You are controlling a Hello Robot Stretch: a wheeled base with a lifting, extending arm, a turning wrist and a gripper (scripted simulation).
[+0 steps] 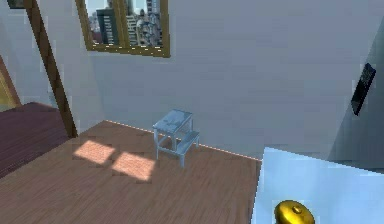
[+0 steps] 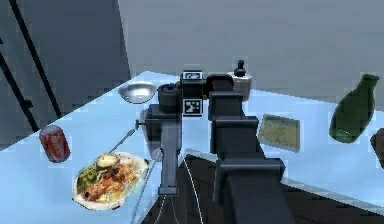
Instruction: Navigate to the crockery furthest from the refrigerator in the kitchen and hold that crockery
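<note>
1. A red can (image 2: 54,143) is seen standing at the left end of the pale table (image 2: 320,165).
2. Next comes the plate (image 2: 108,178), heaped with food and lying flat near the front edge. It is judged the likelier crockery: stiff, breakable, weighted by its load. It is best taken at the bare rim and kept level.
3. A grey bowl (image 2: 137,93) is set farther back. It looks lighter and would also be held by the rim.
4. The gripper (image 2: 160,160) is found just beside the plate. How the jaws stand cannot be told, nor whether anything is held.
5. A green bottle (image 2: 355,110) is noted at far right.
</note>
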